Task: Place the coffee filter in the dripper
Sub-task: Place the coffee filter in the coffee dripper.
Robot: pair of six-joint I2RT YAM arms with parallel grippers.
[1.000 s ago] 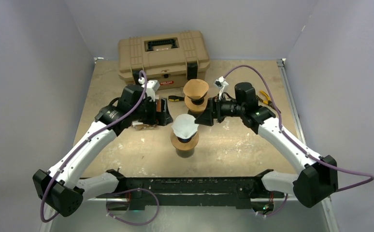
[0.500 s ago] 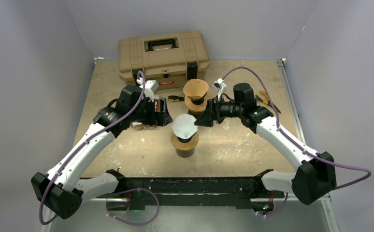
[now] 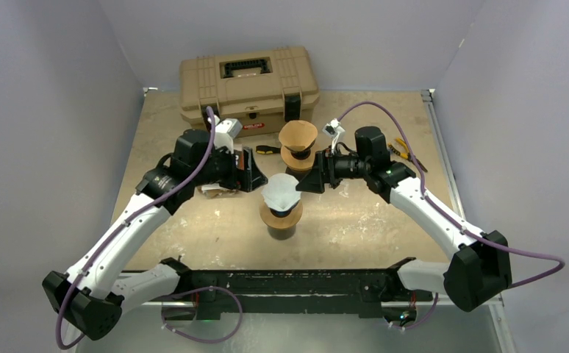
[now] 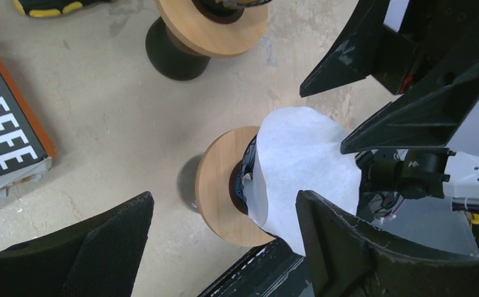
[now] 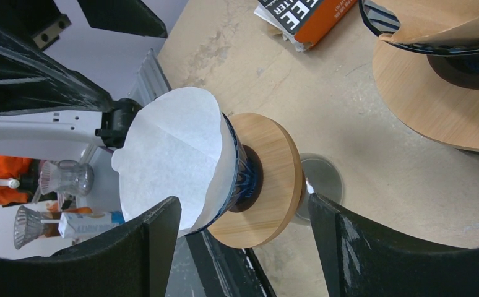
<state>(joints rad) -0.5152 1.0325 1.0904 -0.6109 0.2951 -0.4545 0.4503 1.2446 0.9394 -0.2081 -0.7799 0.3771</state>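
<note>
Over the last second little moves: the right gripper (image 3: 305, 180) has stayed still beside the near dripper (image 3: 280, 215), while the left arm has swung its elbow outward and the left gripper (image 3: 252, 170) has stayed where it was, just on the other side of that dripper. Both tools have their fingers spread wide with nothing between them. In each wrist view the dark fingers frame the dripper without touching it. The white coffee filter (image 3: 281, 191) has not shifted. It sits inside the dark cone of the near dripper, above the wooden ring (image 5: 268, 179), with its upper edge standing well above the cone's rim and leaning a little to one side. Behind it a second dripper (image 3: 298, 140) holds a brown filter, and the filter box (image 4: 8, 148) lies flat on the table (image 3: 355, 220) near the left gripper. I judge that the placing itself is done and both arms have let go. What may remain is a light press to seat the paper deeper, since a filter riding this high could tip out if brushed
</note>
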